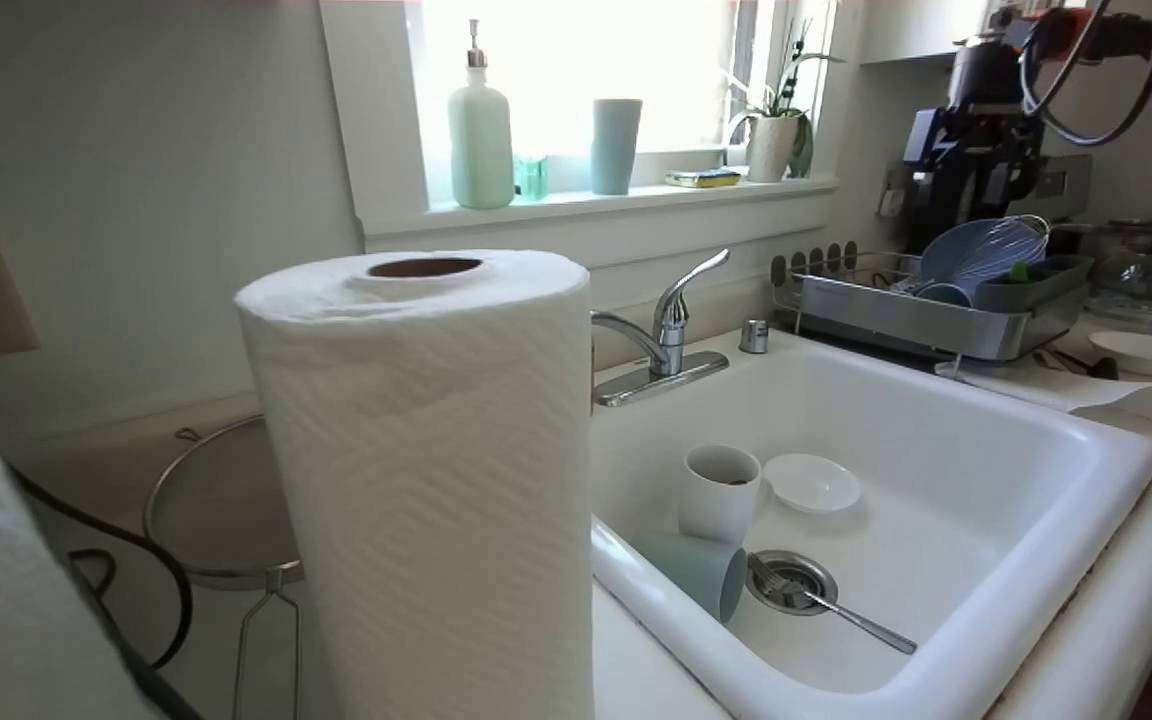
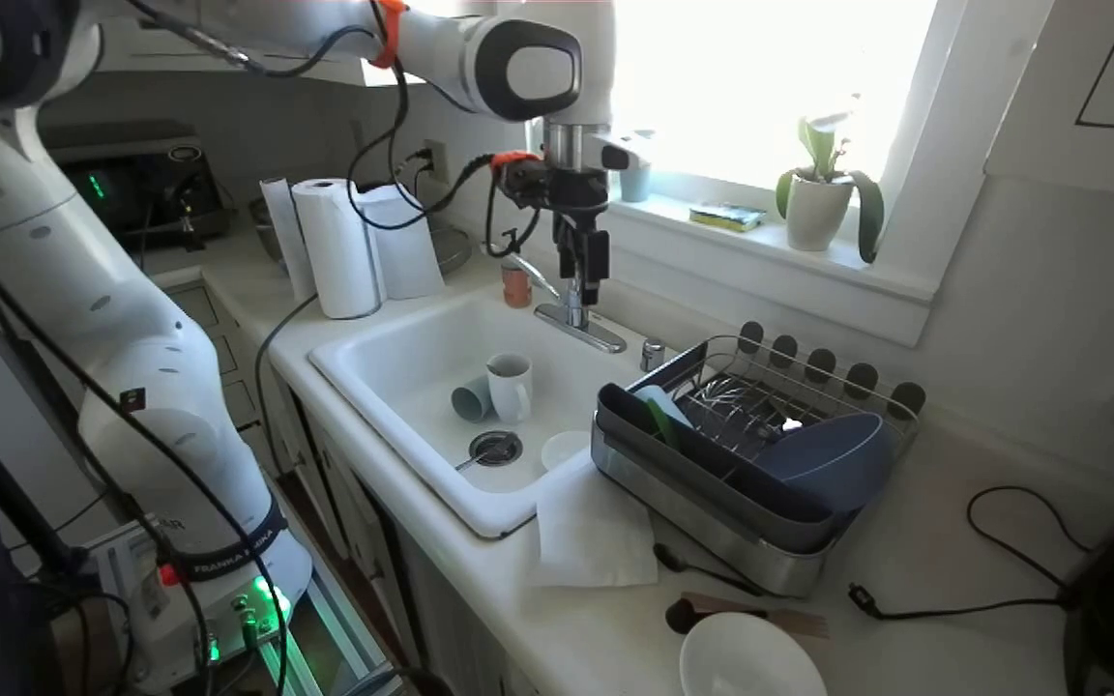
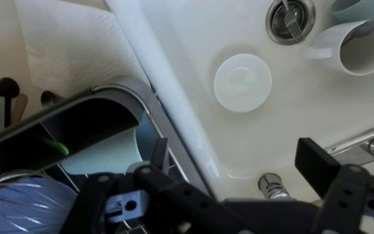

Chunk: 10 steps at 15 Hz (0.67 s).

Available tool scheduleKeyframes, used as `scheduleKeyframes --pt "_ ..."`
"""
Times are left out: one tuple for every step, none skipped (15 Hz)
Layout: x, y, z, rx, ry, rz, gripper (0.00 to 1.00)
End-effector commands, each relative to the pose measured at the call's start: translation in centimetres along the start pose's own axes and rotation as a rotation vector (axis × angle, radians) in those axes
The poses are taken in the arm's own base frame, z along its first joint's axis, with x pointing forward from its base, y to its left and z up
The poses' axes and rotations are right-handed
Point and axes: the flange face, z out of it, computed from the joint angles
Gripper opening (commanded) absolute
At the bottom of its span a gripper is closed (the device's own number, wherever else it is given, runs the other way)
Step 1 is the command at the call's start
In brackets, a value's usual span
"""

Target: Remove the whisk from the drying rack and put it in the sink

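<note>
"How does the gripper [image 3: 234, 152] stand?"

"Spread wide: in the wrist view, the white of the sink [image 3: 291, 104] shows between its two fingers [image 3: 315, 167]. In both exterior views it hangs in the air, pointing down."

"Where's the whisk [image 3: 28, 204]?"

"In the drying rack [image 1: 906, 316], which stands on the counter [image 2: 963, 551] to the right of the sink. From the wrist, its wire loops pass over a blue dish [image 2: 837, 464] (whether they touch, I can't tell)."

"What else is in the rack?"

"On its near side, one divided caddy [image 1: 1016, 295] with a green-tipped utensil [image 3: 58, 148] in it; beside that, one pale blue cup [image 3: 104, 156]. Along its far side I count five dark oval discs [image 2: 819, 365]."

"And farther over, in the sink?"

"Nearest, one small white dish [image 3: 243, 83] on the right and one fork [image 3: 292, 22] lying across the drain [image 3: 278, 26] to its left. Past them, two cups: a white mug [image 1: 716, 508], upright, with a spoon-like utensil [image 3: 367, 28] in it, and a green cup [image 1: 691, 570] on its side just left of it."

"Then the far end?"

"The window sill [image 1: 576, 208], behind the sink: one potted plant [image 1: 772, 148], one yellow-edged sponge [image 1: 703, 179], one tall blue-green cup [image 1: 616, 147] and one pump bottle [image 1: 481, 145]."
</note>
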Motion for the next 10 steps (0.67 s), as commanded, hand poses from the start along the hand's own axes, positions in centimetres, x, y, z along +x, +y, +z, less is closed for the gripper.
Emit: scheduleKeyframes --pt "6.2 0.2 1.1 -0.076 0.009 -0.023 1.00" --pt "7.5 0.7 1.4 -0.095 0.006 -0.021 1.00" --pt "8.6 1.5 1.7 -0.114 0.002 -0.020 1.00" --pt "9.7 2.2 1.9 -0.123 0.000 -0.005 1.00" --pt "10.9 3.2 2.1 -0.129 0.023 0.023 1.00" --pt "11.6 4.0 1.9 -0.114 0.025 0.062 1.00" --pt "9.4 2.7 2.4 -0.103 0.014 0.031 1.00" --pt "10.3 3.5 2.5 -0.108 0.018 0.048 1.00" --pt "10.9 4.0 2.5 -0.112 0.022 0.058 1.00" --pt "11.2 4.2 2.5 -0.114 0.024 0.062 1.00"
